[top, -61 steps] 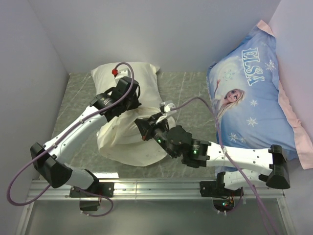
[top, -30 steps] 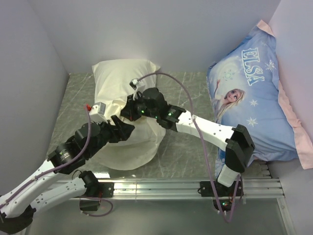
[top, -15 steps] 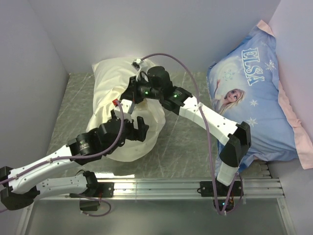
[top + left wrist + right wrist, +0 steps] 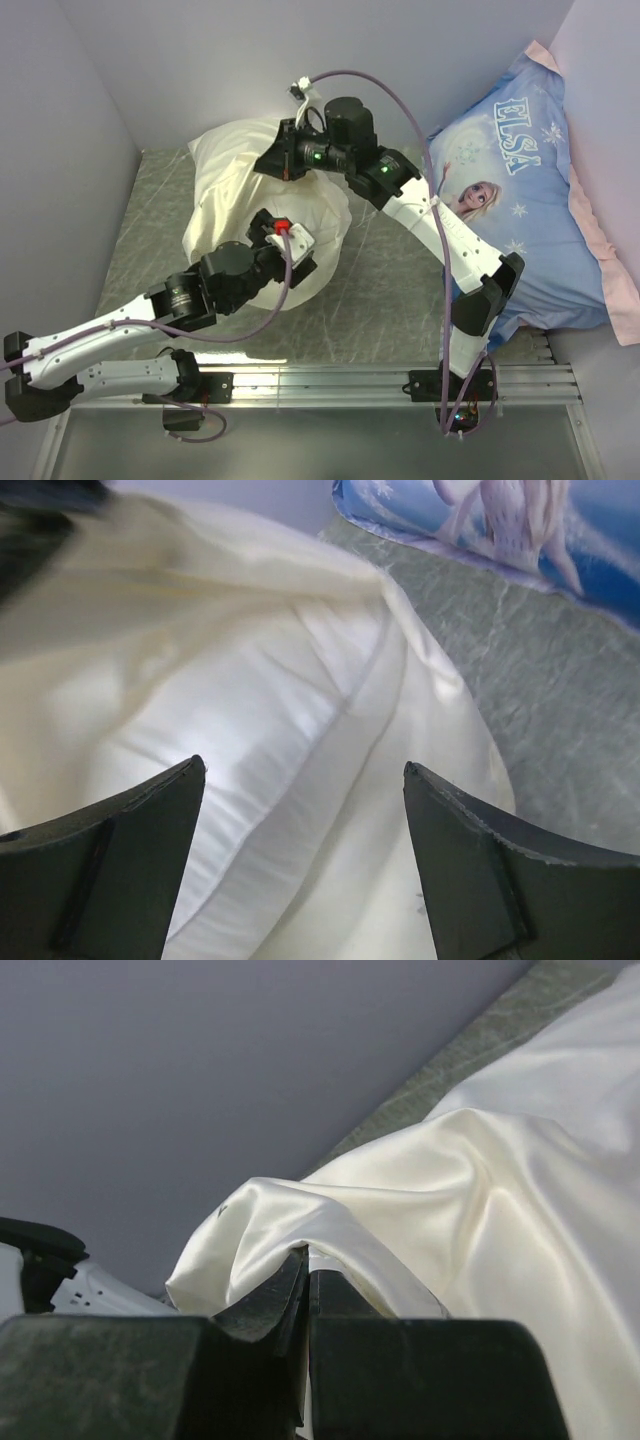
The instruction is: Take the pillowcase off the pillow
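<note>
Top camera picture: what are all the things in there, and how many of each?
Soft cream fabric pillowcase: one, cream, bunched on the table, left of centre.
Plump plain white pillow: one, white, mostly covered by the pillowcase.
Big blue Elsa-print pillow: one, blue with a pink edge, against the right wall.
Grey marbled table: one, grey, under everything.
Purple cables: two, purple, one along each arm.
Left gripper: one, black, open, facing the pillowcase's near end.
Right gripper: one, black, shut on the pillowcase's far end.

Pillow: indistinguishable within pillowcase (image 4: pixel 225 190) in the overhead view. Elsa-print pillow (image 4: pixel 500 520): cut off by left wrist view's top edge (dark blur (image 4: pixel 40 520) in that view's top-left corner, unidentifiable).
</note>
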